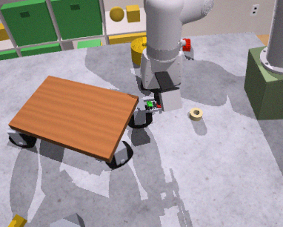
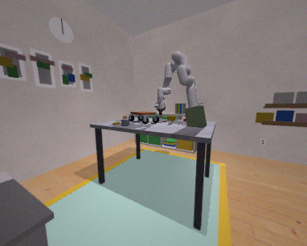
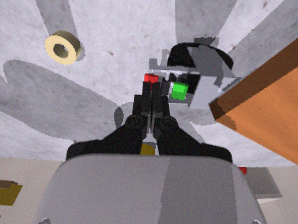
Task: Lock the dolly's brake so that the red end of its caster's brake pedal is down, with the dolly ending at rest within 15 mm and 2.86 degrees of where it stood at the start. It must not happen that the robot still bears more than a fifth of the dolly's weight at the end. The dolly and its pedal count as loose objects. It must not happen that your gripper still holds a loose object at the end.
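Gripper: the gripper (image 3: pixel 150 96) pointed down at the table, fingers pressed together with nothing between them.
Fingertips: the black fingertips sat at the red end (image 3: pixel 151 78) of the pedal; whether they touched it could not be told.
Pedal: the pedal (image 3: pixel 170 86) lay just ahead of the fingertips in the wrist view, on the caster (image 3: pixel 200 55) at the dolly's corner; its green end (image 3: pixel 179 91) was just beside the fingers on the dolly's side.
Pedal tilt: which end stood lower could not be told.
Dolly: the dolly (image 1: pixel 73 113), a wooden board on black casters, stood on the table (image 1: pixel 220 159), spreading away from the gripper past the green end; in the top view the gripper (image 1: pixel 158 105) hung just off the board's corner.
Ring: a cream ring (image 1: pixel 195 113) lay flat on the table, near the gripper on the side away from the dolly, apart from both.
Arm: the white arm (image 1: pixel 162 41) rose over the gripper, hiding most of it from above.
Pedestal: a green pedestal (image 1: pixel 266 93) stood well apart from the gripper, beyond the ring.
Wide view: the arm (image 2: pixel 178 76) bent down to the dolly (image 2: pixel 144 115) at the table's far side.
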`<state>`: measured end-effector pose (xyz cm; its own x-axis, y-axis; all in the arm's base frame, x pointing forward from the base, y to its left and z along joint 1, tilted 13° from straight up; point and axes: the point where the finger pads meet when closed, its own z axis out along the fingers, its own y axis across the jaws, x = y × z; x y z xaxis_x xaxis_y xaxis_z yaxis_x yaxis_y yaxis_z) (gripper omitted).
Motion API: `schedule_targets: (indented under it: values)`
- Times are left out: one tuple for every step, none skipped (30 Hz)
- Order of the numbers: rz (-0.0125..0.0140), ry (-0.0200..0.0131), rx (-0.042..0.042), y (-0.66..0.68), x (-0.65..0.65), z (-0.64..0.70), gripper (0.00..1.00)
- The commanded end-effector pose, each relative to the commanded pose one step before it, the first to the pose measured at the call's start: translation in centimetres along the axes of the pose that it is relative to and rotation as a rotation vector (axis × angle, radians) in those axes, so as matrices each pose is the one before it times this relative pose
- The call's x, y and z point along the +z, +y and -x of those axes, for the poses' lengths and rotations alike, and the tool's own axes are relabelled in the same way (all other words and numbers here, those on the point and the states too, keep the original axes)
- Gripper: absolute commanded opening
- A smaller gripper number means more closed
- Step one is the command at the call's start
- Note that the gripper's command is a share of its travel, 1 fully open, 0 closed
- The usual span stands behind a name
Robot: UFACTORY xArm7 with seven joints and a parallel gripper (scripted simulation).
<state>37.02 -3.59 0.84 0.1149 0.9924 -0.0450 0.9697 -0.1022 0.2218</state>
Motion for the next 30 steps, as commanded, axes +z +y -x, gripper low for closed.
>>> schedule_targets:
  values:
    - [-0.00563, 0.00815, -0.00067, 0.237, -1.205, -0.001, 0.0]
    - [0.00014, 0.00016, 0.00007, 0.013, -0.171, -0.008, 0.0]
    - [-0.00002, -0.00002, -0.00001, -0.002, -0.165, 0.001, 0.0]
    - [-0.00013, -0.00015, -0.00006, -0.011, -0.157, 0.007, 0.0]
    - [0.0001, 0.0001, 0.00005, 0.015, -0.148, -0.007, 0.0]
    - [0.0, 0.0, 0.0, 0.0, 0.0, 0.0, 0.0]
    - [0.0, 0.0, 0.0, 0.0, 0.0, 0.0, 0.0]
    - [0.00001, 0.00001, 0.0, 0.002, -0.142, -0.001, 0.0]
    - [-0.00008, -0.00008, -0.00004, -0.012, -0.135, 0.006, 0.0]
    - [-0.00008, -0.00014, -0.00001, 0.002, -0.131, 0.003, 0.0]
    - [-0.00003, -0.00007, 0.00001, 0.008, -0.128, -0.001, 0.0]
    - [0.0, 0.00001, 0.0, -0.002, -0.124, 0.0, 0.0]
    - [0.00004, 0.00009, -0.00002, -0.011, -0.119, 0.001, 0.0]
    - [-0.00013, -0.00025, -0.00001, -0.001, -0.127, 0.006, 0.0]
    - [-0.00011, -0.00021, 0.0, 0.004, -0.132, 0.004, 0.0]
    - [0.00004, 0.00008, 0.0, -0.001, -0.13, -0.002, 0.0]
    - [0.00019, 0.00035, 0.0, -0.006, -0.127, -0.007, 0.0]
    - [-0.00019, -0.00039, -0.00001, 0.0, -0.152, 0.01, 0.0]
    - [-0.00006, -0.00011, 0.0, 0.0, -0.155, 0.003, 0.0]
    - [0.00017, 0.00034, 0.0, -0.001, -0.152, -0.008, 0.0]
    - [-0.00006, -0.00014, 0.0, -0.002, -0.173, 0.004, 0.0]
    - [-0.00006, -0.00012, 0.0, -0.001, -0.184, 0.003, 0.0]
    - [0.0, 0.0, 0.0, 0.0, 0.0, 0.0, 0.0]
    - [0.0, 0.0, 0.0, 0.0, 0.0, 0.0, 0.0]
    - [0.00019, 0.00042, 0.0, 0.001, -0.178, -0.011, 0.0]
    - [-0.00015, -0.00033, 0.0, -0.001, -0.21, 0.009, 0.0]
    - [0.00006, 0.00014, 0.0, 0.0, -0.204, -0.004, 0.0]
    - [0.00001, 0.00002, 0.0, 0.0, -0.214, 0.0, 0.0]
    - [-0.00002, -0.00005, 0.0, 0.0, -0.221, 0.001, 0.0]
    - [0.00009, 0.00019, 0.0, 0.001, -0.213, -0.005, 0.0]
